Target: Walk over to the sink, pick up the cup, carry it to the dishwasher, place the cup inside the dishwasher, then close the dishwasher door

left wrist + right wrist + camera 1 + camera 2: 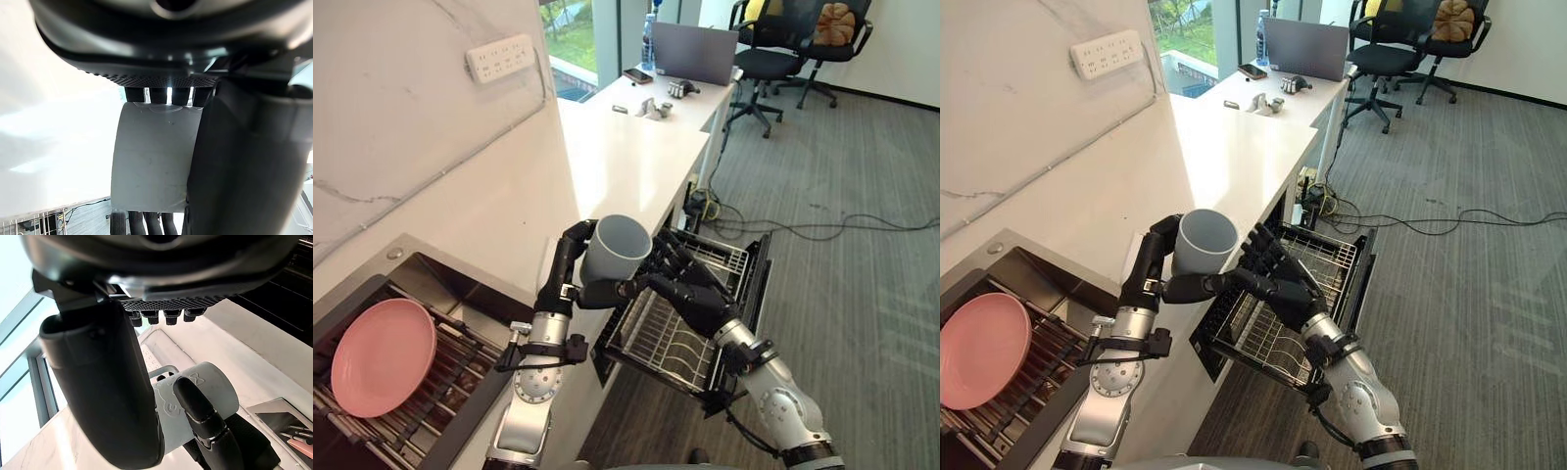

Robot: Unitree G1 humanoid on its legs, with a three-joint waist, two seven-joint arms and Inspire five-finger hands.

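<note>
My left hand (564,266) holds a grey cup (617,249) upright above the counter's front edge, its fingers and thumb curled round the cup's side (151,161). The right hand (693,292) is open beside the cup, fingers spread over the rack and thumb reaching to the left thumb's tip at the cup's near side. In the right wrist view the cup (208,384) shows past that thumb with the left hand's thumb on it. Below both hands the dishwasher stands open with its wire rack (658,335) pulled out.
A pink plate (384,354) lies on the rack in the sink (421,266) at the left. The white counter (626,147) runs back to a laptop (695,54) and small items. Office chairs (783,49) and floor cables (822,230) are beyond.
</note>
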